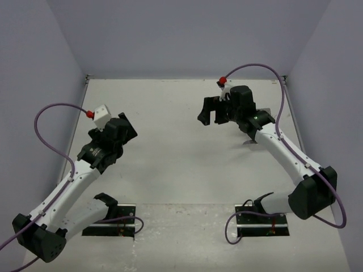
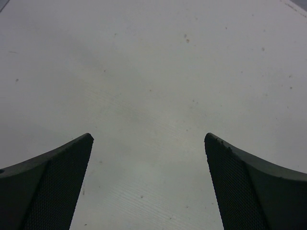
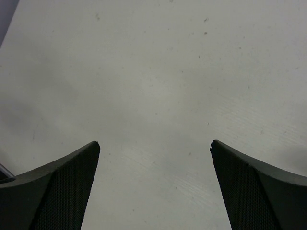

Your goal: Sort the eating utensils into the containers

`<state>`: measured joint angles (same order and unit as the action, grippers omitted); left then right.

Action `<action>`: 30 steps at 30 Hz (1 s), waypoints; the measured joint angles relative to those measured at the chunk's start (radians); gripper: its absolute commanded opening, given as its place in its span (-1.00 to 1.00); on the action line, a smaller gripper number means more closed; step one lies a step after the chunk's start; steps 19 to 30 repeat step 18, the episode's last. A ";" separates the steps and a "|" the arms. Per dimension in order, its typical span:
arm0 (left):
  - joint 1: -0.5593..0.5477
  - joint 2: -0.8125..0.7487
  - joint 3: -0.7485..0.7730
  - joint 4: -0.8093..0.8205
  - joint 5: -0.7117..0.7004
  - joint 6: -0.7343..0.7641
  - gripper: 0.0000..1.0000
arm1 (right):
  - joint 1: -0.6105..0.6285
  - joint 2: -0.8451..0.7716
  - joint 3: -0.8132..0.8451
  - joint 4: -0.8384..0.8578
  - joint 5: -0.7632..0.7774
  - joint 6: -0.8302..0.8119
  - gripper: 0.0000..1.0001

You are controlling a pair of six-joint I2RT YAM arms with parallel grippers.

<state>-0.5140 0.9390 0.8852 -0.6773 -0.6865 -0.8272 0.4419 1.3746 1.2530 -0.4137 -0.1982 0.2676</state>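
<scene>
No eating utensils and no containers show clearly in any view. My left gripper [image 1: 126, 128] hangs over the left half of the bare white table [image 1: 170, 158]. In the left wrist view its jaws [image 2: 148, 136] stand wide apart with only table surface between them. My right gripper [image 1: 210, 115] is over the far middle of the table, pointing left. In the right wrist view it [image 3: 154, 143] is also wide open and empty, with bare table under it.
Grey-violet walls close the table at the left, back and right. A small grey sliver [image 1: 248, 143] lies under the right forearm; I cannot tell what it is. A thin shiny edge [image 3: 3, 170] shows at the left border of the right wrist view.
</scene>
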 measured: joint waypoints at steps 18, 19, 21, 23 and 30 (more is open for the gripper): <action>0.055 -0.001 -0.014 0.163 0.186 0.087 1.00 | 0.024 -0.049 -0.159 0.240 0.033 0.097 0.98; 0.055 -0.001 -0.014 0.163 0.186 0.087 1.00 | 0.024 -0.049 -0.159 0.240 0.033 0.097 0.98; 0.055 -0.001 -0.014 0.163 0.186 0.087 1.00 | 0.024 -0.049 -0.159 0.240 0.033 0.097 0.98; 0.055 -0.001 -0.014 0.163 0.186 0.087 1.00 | 0.024 -0.049 -0.159 0.240 0.033 0.097 0.98; 0.055 -0.001 -0.014 0.163 0.186 0.087 1.00 | 0.024 -0.049 -0.159 0.240 0.033 0.097 0.98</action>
